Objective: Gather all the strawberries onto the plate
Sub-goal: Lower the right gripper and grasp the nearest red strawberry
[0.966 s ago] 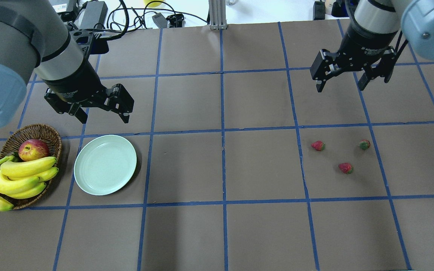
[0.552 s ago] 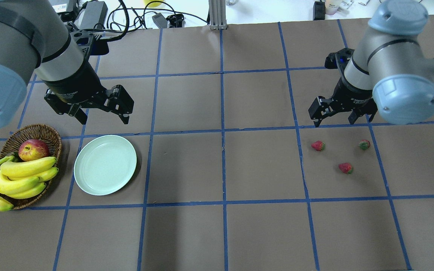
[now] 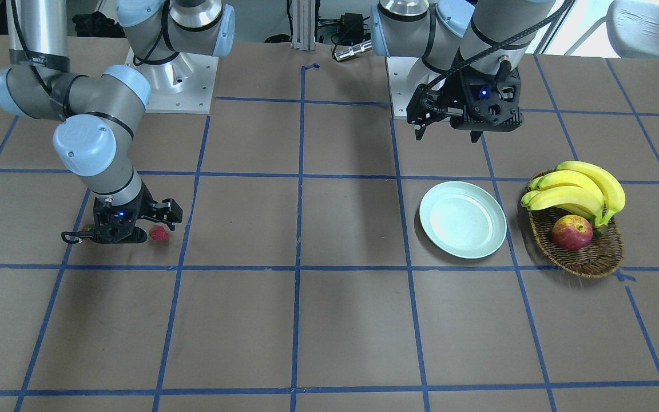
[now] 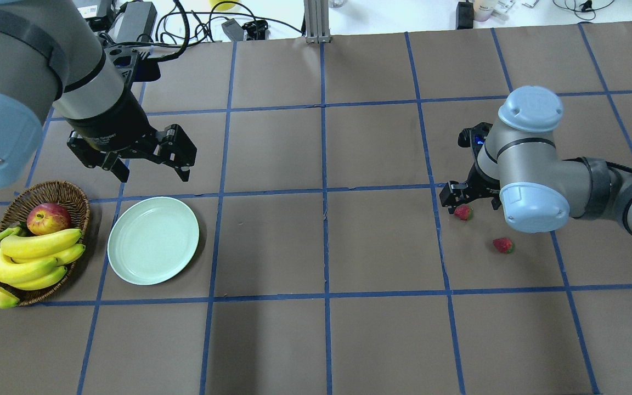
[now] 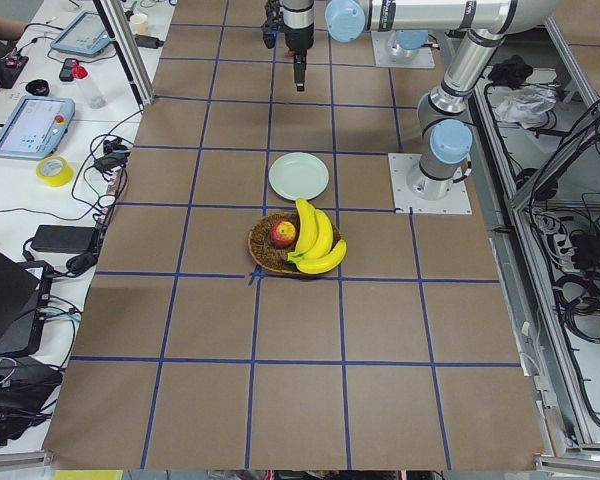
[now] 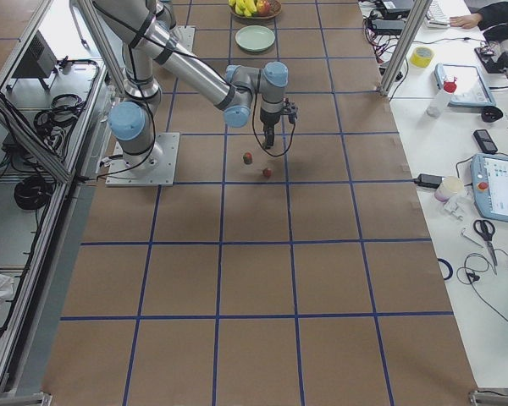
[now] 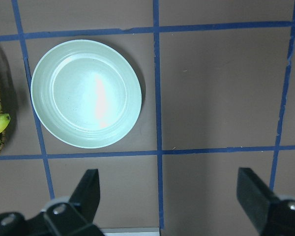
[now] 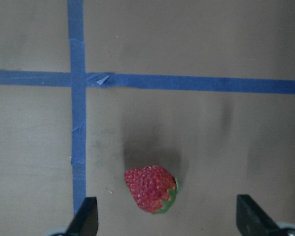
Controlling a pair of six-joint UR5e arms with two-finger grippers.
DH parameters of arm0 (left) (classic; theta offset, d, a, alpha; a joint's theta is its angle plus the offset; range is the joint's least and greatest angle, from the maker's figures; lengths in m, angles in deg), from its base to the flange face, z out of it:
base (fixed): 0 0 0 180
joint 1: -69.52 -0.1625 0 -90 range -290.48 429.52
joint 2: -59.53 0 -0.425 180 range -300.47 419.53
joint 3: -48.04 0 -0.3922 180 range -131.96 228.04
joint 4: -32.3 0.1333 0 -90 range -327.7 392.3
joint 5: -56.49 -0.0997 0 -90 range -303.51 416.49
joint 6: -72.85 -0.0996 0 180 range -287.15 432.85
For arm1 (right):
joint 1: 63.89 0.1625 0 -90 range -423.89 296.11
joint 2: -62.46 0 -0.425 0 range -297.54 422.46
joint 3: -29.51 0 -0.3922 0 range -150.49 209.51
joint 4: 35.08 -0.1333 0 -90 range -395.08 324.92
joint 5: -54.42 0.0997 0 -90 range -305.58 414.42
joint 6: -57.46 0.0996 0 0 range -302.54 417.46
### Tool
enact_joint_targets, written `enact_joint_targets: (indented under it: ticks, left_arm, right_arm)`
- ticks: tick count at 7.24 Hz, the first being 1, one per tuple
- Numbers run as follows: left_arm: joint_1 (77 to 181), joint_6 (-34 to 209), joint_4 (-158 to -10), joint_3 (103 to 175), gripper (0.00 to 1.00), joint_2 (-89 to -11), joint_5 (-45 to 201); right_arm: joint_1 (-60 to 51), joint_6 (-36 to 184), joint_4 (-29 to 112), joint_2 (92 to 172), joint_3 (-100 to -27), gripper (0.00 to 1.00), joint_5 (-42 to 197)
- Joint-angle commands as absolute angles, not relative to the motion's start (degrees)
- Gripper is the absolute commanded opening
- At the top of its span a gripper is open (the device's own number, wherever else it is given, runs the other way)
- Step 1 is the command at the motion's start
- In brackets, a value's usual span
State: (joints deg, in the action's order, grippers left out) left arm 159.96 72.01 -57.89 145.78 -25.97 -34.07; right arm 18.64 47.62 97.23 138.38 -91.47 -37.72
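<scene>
Two strawberries (image 4: 463,212) (image 4: 503,244) lie on the brown table at the right; my right arm hides the third in the overhead view. My right gripper (image 4: 469,200) is open and low over the left strawberry. In the right wrist view that strawberry (image 8: 151,188) lies on the table between the open fingers (image 8: 86,219). The mint-green plate (image 4: 153,240) sits empty at the left. My left gripper (image 4: 152,174) is open and empty, hovering just beyond the plate; the left wrist view shows the plate (image 7: 86,93) ahead of it.
A wicker basket (image 4: 47,192) with an apple (image 4: 48,218) and bananas (image 4: 25,258) stands left of the plate. Cables and power bricks (image 4: 135,19) lie past the table's far edge. Blue tape lines grid the table.
My right arm has swung down and toward the strawberries; its gripper now sits low over the left one and its elbow hides the right one. The left arm has not moved.
</scene>
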Motion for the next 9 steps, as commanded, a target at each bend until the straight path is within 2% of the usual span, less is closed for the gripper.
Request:
enact_joint_targets:
  ticks: [1,3,5,6,7,9]
  left_arm:
    - [160.0,72.1,-57.9,145.9,1.00,-26.0,-34.2]
    - [160.0,72.1,-57.8,145.9,1.00,-26.0,-34.2]
    - [160.0,72.1,-57.9,146.0,1.00,-26.0,-34.2]
    - [160.0,72.1,-57.9,146.0,1.00,-26.0,-34.2]
    - [160.0,72.1,-57.9,146.0,1.00,-26.0,-34.2]
    - [160.0,72.1,-58.0,146.0,1.00,-26.0,-34.3]
  right_arm:
    - [18.6,47.7,99.0,137.0,-92.3,1.00,-37.7]
    - [18.6,47.9,101.1,135.7,-92.4,0.99,-37.1]
    - [18.6,47.8,101.4,135.3,-92.7,0.83,-36.0]
    - [18.6,47.9,101.4,135.4,-92.8,0.46,-36.0]
    - [18.6,47.6,101.5,135.4,-92.6,0.24,-36.0]
    - [18.6,47.4,101.3,135.4,-92.0,0.16,-36.1]
